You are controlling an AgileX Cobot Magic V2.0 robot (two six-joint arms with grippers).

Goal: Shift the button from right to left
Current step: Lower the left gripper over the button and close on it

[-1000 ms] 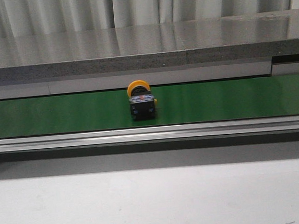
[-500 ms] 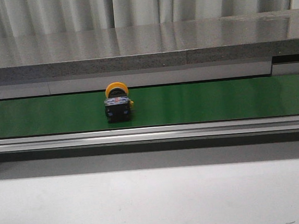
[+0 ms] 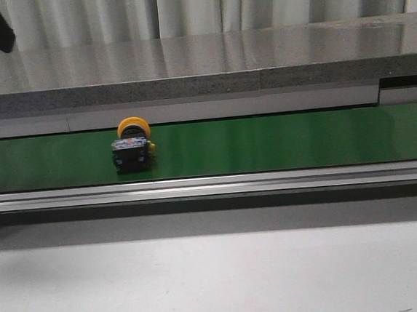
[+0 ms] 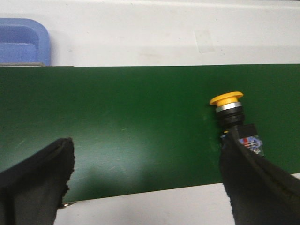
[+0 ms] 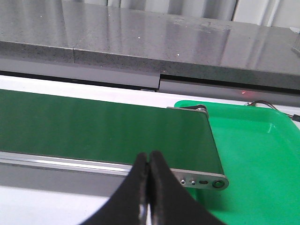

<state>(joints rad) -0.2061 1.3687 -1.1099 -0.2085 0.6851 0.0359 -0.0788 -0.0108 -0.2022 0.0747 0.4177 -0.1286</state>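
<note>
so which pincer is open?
The left pincer: its fingers stand wide apart above the belt, beside the button. The right pincer is shut.

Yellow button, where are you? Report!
Left gripper open over green belt. Right gripper shut, empty. Yellow-capped black push-button on belt, untouched. Nothing blocking.

Button [image 3: 132,147] with yellow-orange cap, black boxy body (small bluish label), lying on its side on green belt [image 3: 288,142]

The button [image 3: 133,146] has shifted further left along the green belt [image 3: 280,142].
</note>
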